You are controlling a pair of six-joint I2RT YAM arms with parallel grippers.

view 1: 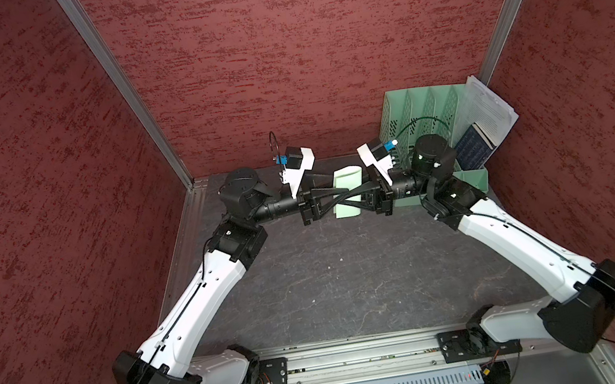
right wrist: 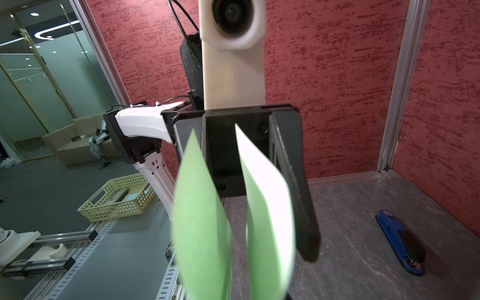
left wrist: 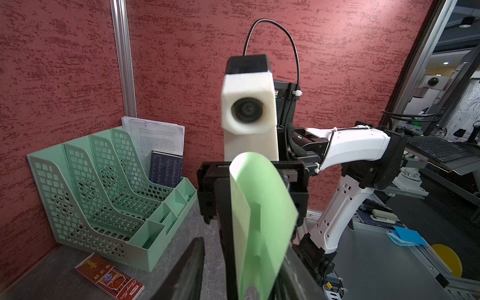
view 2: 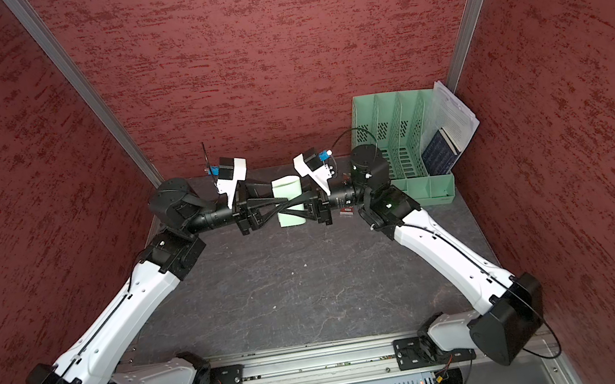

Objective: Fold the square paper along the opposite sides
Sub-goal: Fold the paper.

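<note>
**Two grippers meet on a bent paper**

At the centre of both top views the paper (view 1: 347, 178) (view 2: 286, 188) is held off the table (view 1: 353, 277). Black fingers cross over its middle, so only its upper and lower parts show. The fingertips there are too dark and tangled to separate.

In the right wrist view the paper (right wrist: 202, 220) splays into two green leaves that fill the lower centre and hide that gripper's own fingers. One left finger (right wrist: 298, 194) stands just beside the leaf at frame right. Its partner is behind the other leaf.

The right gripper (view 1: 330, 200) is clamped on the paper. In the left wrist view one of its fingers (left wrist: 224, 233) lies along the sheet's left side, and the other is covered.

The left gripper (left wrist: 244, 249) has its jaws parted, straddling the paper. Whether its pads press the sheet cannot be told.

At the right of the top views a green rack (view 1: 410, 110) is partly blocked by the right arm. Printed sheets (view 1: 489, 110) and a booklet (view 1: 472, 150) lean at its right end. A red box (view 2: 346, 212) peeps out under the right wrist. A stapler (right wrist: 400, 241), blurred at its near end, lies at the lower right of the right wrist view.
</note>
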